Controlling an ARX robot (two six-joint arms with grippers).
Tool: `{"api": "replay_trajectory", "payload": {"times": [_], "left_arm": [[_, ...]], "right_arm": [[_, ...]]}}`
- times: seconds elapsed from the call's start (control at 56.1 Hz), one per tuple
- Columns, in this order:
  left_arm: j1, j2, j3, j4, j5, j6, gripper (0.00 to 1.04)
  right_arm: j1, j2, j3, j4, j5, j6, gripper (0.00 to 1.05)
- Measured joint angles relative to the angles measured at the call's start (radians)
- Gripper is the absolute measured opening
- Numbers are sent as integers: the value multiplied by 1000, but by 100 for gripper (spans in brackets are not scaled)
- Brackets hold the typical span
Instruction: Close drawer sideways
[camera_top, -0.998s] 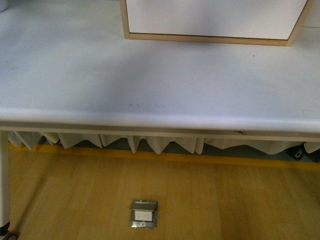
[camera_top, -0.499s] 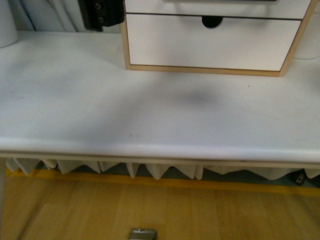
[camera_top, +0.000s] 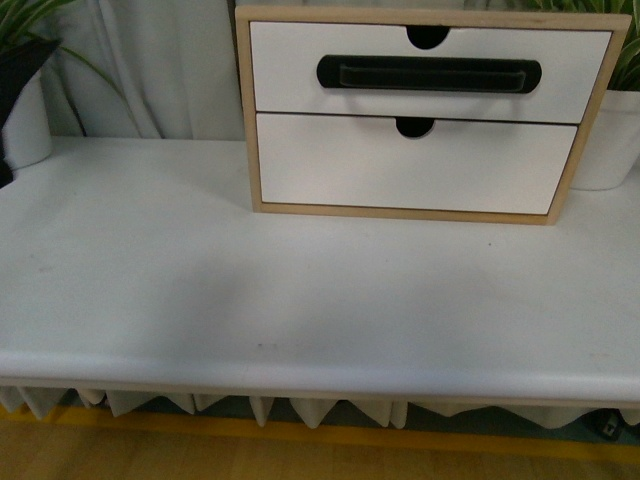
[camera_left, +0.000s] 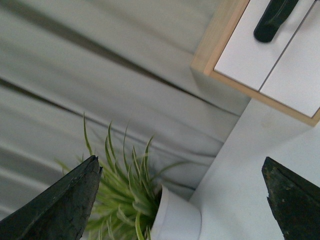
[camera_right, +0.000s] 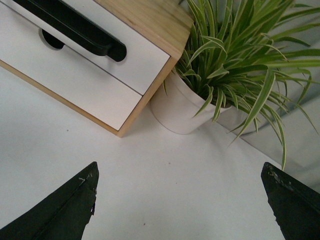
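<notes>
A light wooden cabinet stands at the back of the white table. Its upper white drawer carries a long black bar handle under a semicircular notch. I cannot tell how far this drawer stands out of the frame. In the right wrist view the handle and drawer lie well beyond my open right gripper, which hovers over bare table. My left gripper is open too, off the cabinet's left corner. Only a dark part of my left gripper shows in the front view, at the left edge.
A plain lower drawer sits under the handled one. White plant pots flank the cabinet at the left and right. The right pot touches the cabinet's side. A curtain hangs behind.
The front view has swung upward, from the floor and the table's front edge to the whole cabinet with both drawers and the plants.
</notes>
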Motion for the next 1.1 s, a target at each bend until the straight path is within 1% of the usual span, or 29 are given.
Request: {"api": "replay_trajectory", "payload": {"times": [0.125, 0.16, 0.214, 0.25, 0.463, 0.481, 0.517, 0.535, 0.552, 0.57, 0.588, 0.606, 0.624, 0.659, 0.695, 0.713, 0.749, 0.82, 0.927, 0.962, 0.998, 1.034, 1.105], "left_arm": [[2, -157, -96, -79, -111, -84, 98], [11, -226, -122, -142, -159, -135, 98], [21, -289, -138, -193, -193, -193, 98], [24, -301, -138, -193, -195, -212, 98], [23, -301, -139, -196, -193, -236, 98], [24, -303, -138, -198, -191, -245, 98], [31, -317, -130, -251, -177, -317, 94], [35, -332, -124, -305, -161, -362, 91], [43, -347, -121, -357, -146, -448, 87], [51, -363, -121, -400, -135, -523, 84], [64, -383, -126, -449, -120, -636, 78], [73, -394, -132, -468, -113, -711, 75], [88, -409, -143, -481, -103, -816, 69], [113, -436, -163, -489, -83, -960, 60], [134, -461, -181, -494, -63, -1049, 51], [138, -466, -184, -495, -59, -1071, 50], [153, -486, -198, -500, -47, -1111, 43], [174, -513, -217, -509, -23, -1155, 32], [217, -575, -254, -534, 19, -1196, 5], [225, -587, -260, -541, 25, -1201, 4], [235, -600, -266, -548, 39, -1203, 4], [276, -619, -274, -560, 103, -1204, 4], [322, -642, -283, -573, 137, -1204, 4]], "right_arm": [[-14, -125, -93, 45, 50, 80, 95], [-25, -166, -119, 55, 64, 118, 95], [-40, -225, -158, 58, 73, 183, 95], [-42, -240, -161, 60, 74, 212, 95], [-42, -237, -164, 61, 74, 239, 95], [-42, -237, -164, 61, 74, 240, 95], [-45, -240, -166, 63, 60, 257, 94], [-46, -244, -170, 69, 42, 291, 91], [-37, -250, -177, 75, 45, 323, 87], [-24, -257, -188, 81, 66, 359, 84], [-10, -265, -201, 86, 77, 393, 80], [6, -278, -224, 94, 78, 438, 75], [14, -286, -239, 97, 78, 461, 72], [24, -308, -275, 108, 77, 498, 63], [26, -327, -305, 117, 78, 526, 54], [26, -334, -316, 121, 78, 533, 50], [26, -344, -333, 125, 79, 542, 45], [26, -371, -369, 132, 81, 553, 32], [26, -425, -429, 138, 81, 562, 6], [26, -434, -439, 138, 81, 561, 1], [26, -444, -448, 138, 81, 564, 1], [26, -453, -457, 138, 81, 565, 1], [26, -476, -476, 138, 81, 566, 1]]}}
